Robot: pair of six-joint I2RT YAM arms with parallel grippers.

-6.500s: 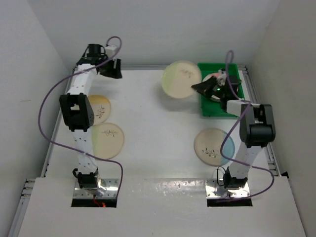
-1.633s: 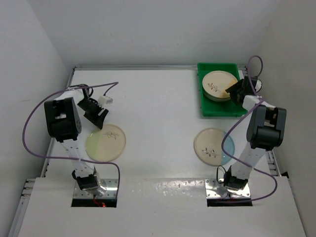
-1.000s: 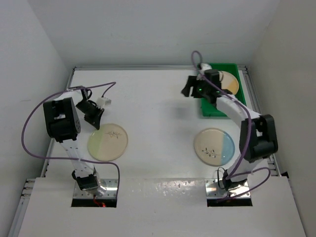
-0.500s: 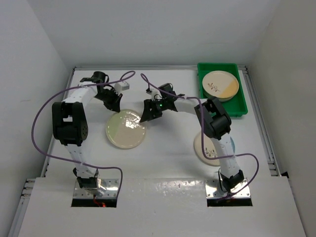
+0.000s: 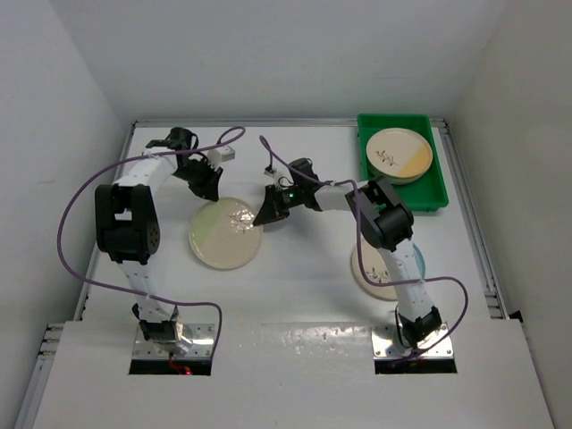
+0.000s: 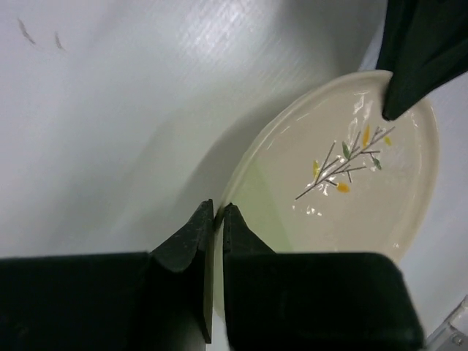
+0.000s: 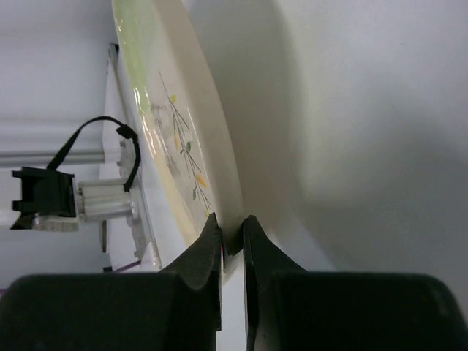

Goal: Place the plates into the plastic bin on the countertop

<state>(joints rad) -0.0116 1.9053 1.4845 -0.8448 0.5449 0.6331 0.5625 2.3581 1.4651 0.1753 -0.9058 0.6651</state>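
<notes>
- The left gripper [image 5: 211, 191] is touching the far rim of the green-segment plate [image 5: 225, 236], which is held up above the white countertop [image 5: 304, 268].
- The right gripper [image 5: 264, 216] is meeting the same plate at its right rim (its arm is stretching well over to the left).
- The green bin [image 5: 435, 192] is sitting in the far right corner, holding the orange-segment plate [image 5: 399, 154].
- A third plate [image 5: 375, 273] is lying near the right arm, partly hidden beneath it.

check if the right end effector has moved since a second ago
Yes. The right end effector has gone left and toward the arm bases, away from the plastic bin, out to the rim of the green-segment plate.
</notes>
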